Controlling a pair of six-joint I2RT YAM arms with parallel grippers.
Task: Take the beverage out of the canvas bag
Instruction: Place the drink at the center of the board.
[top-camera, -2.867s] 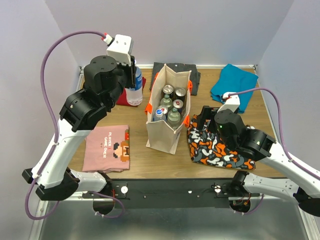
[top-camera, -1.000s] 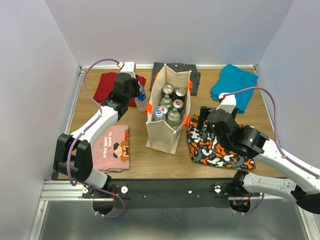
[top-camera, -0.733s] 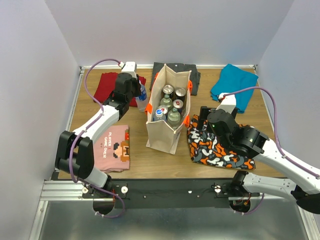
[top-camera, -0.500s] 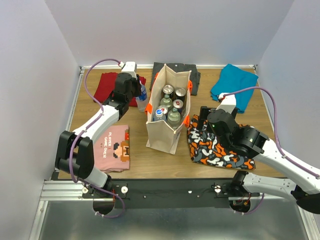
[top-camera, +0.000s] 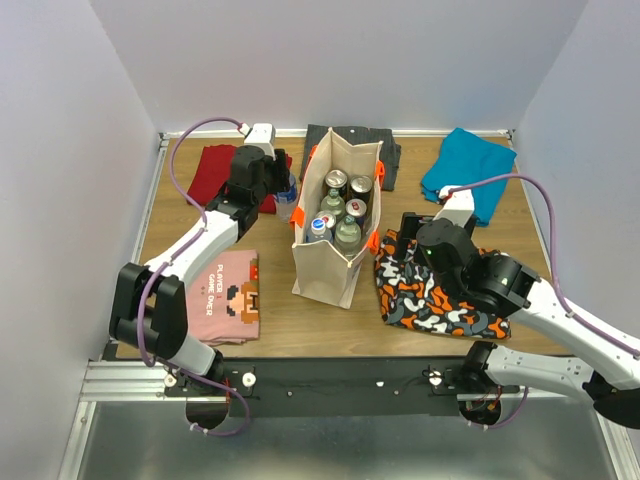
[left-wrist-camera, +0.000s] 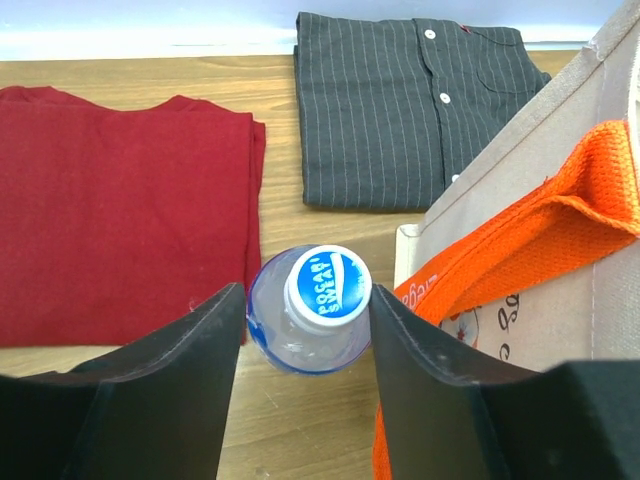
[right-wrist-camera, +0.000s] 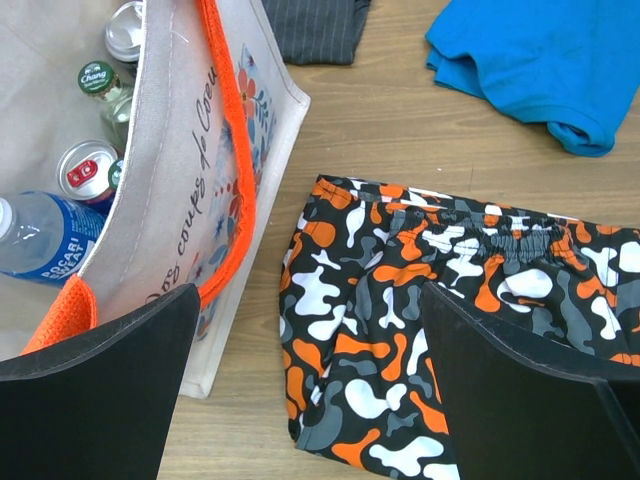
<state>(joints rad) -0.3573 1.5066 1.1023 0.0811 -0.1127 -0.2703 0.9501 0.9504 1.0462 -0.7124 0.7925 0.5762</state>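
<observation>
Set-down step: bottle (left-wrist-camera: 322, 288) on counter (left-wrist-camera: 300, 430) left of canvas bag (top-camera: 325, 275), left jaws flanking it, grip unclear; right jaws wide, empty. Next: back off, fetch another drink

One canvas bag (top-camera: 325, 270), five folded garments (top-camera: 215, 295), one bottle (left-wrist-camera: 323, 290) outside

The setting is a robotics test cell. Plain pale panels (top-camera: 60, 150) enclose a wooden table (top-camera: 300, 325) on three sides. A metal rail (top-camera: 130, 372) fronts the near edge, where the left arm (top-camera: 215, 225) and right arm (top-camera: 510, 285) are mounted. Folded garments (top-camera: 200, 310) surround a canvas bag (top-camera: 335, 265).
</observation>
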